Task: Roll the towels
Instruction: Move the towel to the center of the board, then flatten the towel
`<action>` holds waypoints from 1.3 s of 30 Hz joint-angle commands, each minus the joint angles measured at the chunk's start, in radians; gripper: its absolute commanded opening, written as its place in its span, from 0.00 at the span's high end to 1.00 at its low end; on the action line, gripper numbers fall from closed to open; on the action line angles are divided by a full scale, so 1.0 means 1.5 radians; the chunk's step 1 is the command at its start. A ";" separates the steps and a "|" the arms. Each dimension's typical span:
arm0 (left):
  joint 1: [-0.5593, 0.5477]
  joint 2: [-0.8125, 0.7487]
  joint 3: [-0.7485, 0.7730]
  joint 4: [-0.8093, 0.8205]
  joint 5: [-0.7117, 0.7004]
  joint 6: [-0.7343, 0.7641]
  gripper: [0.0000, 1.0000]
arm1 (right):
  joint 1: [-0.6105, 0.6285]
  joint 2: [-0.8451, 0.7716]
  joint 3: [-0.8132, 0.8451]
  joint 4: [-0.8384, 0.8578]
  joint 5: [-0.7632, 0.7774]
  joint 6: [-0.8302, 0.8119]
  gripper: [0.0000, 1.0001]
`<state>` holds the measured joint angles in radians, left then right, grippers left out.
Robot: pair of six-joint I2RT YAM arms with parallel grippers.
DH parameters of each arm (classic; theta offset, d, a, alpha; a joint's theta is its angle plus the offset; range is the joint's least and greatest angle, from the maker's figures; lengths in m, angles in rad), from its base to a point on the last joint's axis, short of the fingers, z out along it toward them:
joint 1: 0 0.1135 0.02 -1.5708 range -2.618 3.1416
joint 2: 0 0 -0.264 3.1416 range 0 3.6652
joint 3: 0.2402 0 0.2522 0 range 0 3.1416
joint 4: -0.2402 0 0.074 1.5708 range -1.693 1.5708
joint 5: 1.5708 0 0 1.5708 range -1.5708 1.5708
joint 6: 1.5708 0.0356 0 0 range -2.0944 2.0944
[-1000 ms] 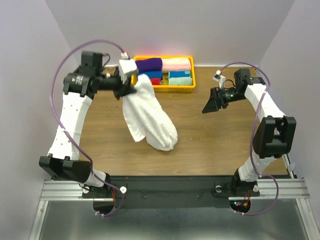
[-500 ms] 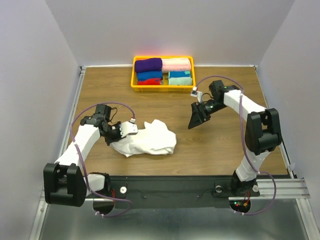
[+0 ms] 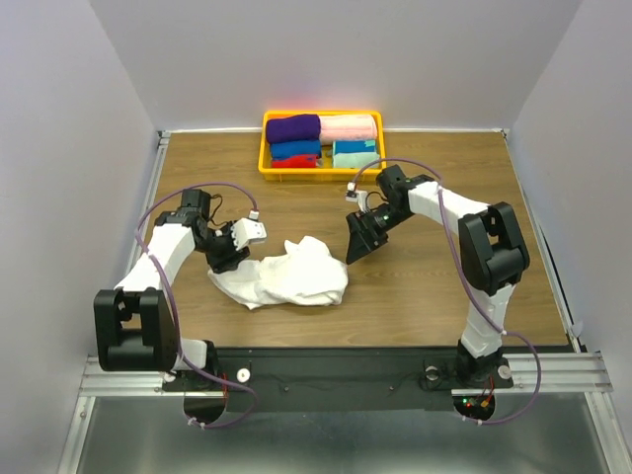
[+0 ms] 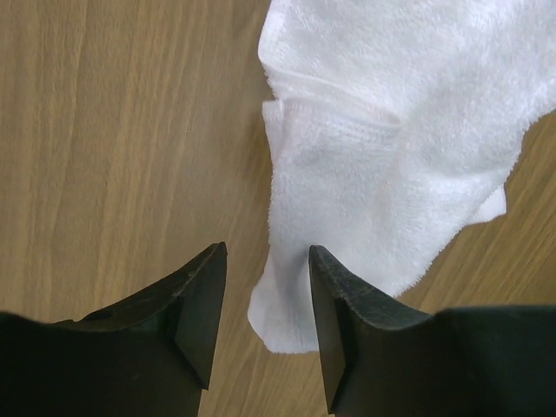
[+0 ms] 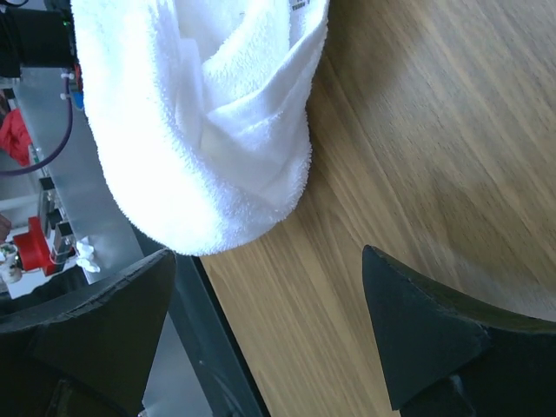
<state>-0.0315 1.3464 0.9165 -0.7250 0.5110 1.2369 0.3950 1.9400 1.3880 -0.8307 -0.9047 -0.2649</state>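
Observation:
The white towel (image 3: 291,279) lies in a crumpled heap on the wooden table, left of centre. My left gripper (image 3: 220,263) hovers at the heap's left end. In the left wrist view its jaws (image 4: 265,317) stand open, with a corner of the white towel (image 4: 382,174) lying loose between them. My right gripper (image 3: 356,247) is just right of the heap, open wide and empty (image 5: 265,300), with the white towel (image 5: 200,130) ahead of it. The purple towel (image 3: 294,128) is a roll in the yellow tray.
The yellow tray (image 3: 264,150) stands at the back centre. It holds pink (image 3: 351,126), blue (image 3: 296,150), red and teal (image 3: 355,153) rolls beside the purple one. The table's near edge, with its dark rail (image 5: 221,347), lies just this side of the heap.
My left arm brought the hanging white towel down from near the tray onto the table, then opened its jaws and let go. My right arm moved left, close to the heap.

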 commanded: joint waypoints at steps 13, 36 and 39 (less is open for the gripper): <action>-0.061 0.135 0.076 -0.051 0.105 -0.069 0.59 | 0.108 0.057 0.049 0.035 -0.033 0.007 0.35; -0.068 0.046 0.383 -0.028 0.212 -0.271 1.00 | 0.023 -0.347 -0.119 0.059 0.195 0.035 0.93; -0.052 -0.001 0.304 -0.027 0.167 -0.224 1.00 | 0.186 -0.355 -0.191 0.120 0.249 0.049 0.56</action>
<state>-0.1349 1.4322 1.4979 -0.7380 0.8104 0.8238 0.4808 1.3556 1.2297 -0.7532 -0.6636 -0.2333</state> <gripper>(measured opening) 0.026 0.236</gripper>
